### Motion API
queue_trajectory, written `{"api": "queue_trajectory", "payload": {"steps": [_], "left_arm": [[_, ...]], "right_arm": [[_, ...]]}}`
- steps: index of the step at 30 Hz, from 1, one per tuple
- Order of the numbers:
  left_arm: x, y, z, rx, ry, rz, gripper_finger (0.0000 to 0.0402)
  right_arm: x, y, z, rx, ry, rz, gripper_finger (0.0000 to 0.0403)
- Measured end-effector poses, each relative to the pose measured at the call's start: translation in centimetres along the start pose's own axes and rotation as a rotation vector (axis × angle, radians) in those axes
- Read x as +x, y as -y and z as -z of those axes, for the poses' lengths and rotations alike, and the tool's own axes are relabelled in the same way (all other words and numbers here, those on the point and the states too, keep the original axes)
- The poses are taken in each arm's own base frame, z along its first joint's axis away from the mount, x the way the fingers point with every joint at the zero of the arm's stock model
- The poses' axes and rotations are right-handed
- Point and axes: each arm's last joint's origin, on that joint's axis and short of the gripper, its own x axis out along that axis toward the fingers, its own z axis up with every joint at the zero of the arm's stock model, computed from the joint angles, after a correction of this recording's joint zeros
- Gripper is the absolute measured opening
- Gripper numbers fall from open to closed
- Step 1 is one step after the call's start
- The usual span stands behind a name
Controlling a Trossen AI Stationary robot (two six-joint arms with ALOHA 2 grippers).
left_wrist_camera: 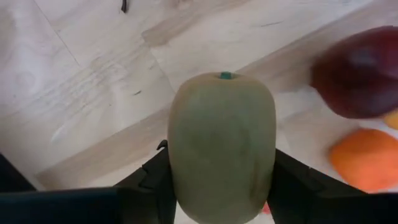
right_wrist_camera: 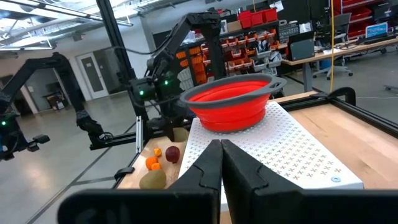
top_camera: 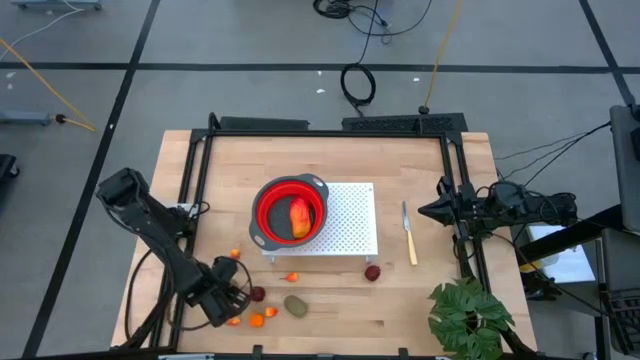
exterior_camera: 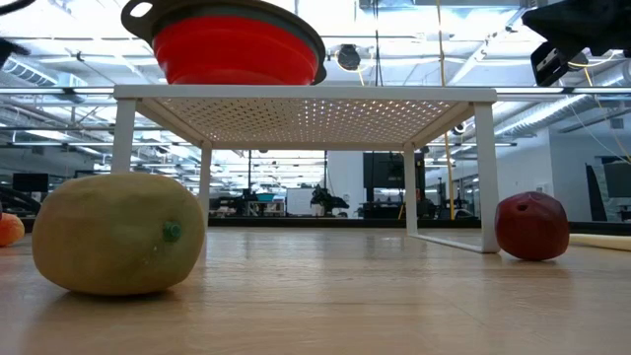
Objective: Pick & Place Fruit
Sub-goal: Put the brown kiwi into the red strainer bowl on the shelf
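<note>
- My left claw [left_wrist_camera: 221, 186] sits low at the near left of the tabletop [top_camera: 400, 300]. It is partly open, with one dark finger [left_wrist_camera: 292, 180] on each side of an olive-brown oval [left_wrist_camera: 221, 146]. The oval is clear of the wood and the fingers grip its flanks.
- My right claw [right_wrist_camera: 221, 155] waits at the right edge of the tabletop, its fingers pressed together and holding nothing.
- Olive-brown ovals: two. One is between my left fingers and the second oval [top_camera: 296, 305] lies free, just right of that claw.
- Dark red balls: two. One ball [top_camera: 258, 294] lies beside my left claw and the other ball [top_camera: 372, 272] near the front right corner of the white perforated stand [top_camera: 350, 215].
- Mango: one [top_camera: 298, 217], lying inside the red bowl [top_camera: 268, 215] that stands on the stand.
- Small orange bits [top_camera: 255, 321]: I count five in the high view, three close to my left claw and two nearer the stand.
- One knife [top_camera: 408, 235] and one leafy plant [top_camera: 468, 315] lie to the right.
- Writing: the labels on the red bins [right_wrist_camera: 252, 15] across the room are too small to read.
</note>
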Motion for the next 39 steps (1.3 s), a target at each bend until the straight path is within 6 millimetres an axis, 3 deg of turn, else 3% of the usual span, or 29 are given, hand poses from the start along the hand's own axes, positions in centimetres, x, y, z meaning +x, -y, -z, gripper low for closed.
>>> {"api": "queue_trajectory", "payload": {"steps": [9,16,25,31,39], "left_arm": [[-5.2,-0.7,-0.8,0.011,0.042,0.256,0.0169],[-9.1,-0.9,-1.3,0.026,0.088,0.436,0.0182],[-12.3,0.7,-1.1,0.079,0.168,0.691,0.0173],[-14.0,2.2,-1.0,0.162,0.373,0.906,0.0172],[-16.7,3.5,-1.0,0.345,0.778,1.053,0.0175]], "right_arm": [[0.0,0.0,0.0,-0.001,0.000,0.000,0.0000],[0.0,0.0,0.0,-0.007,-0.003,0.000,0.0000],[0.0,0.0,0.0,-0.008,-0.003,0.000,0.0000],[0.0,0.0,0.0,-0.008,-0.003,0.001,0.0000],[0.0,0.0,0.0,-0.008,-0.003,0.001,0.0000]]}}
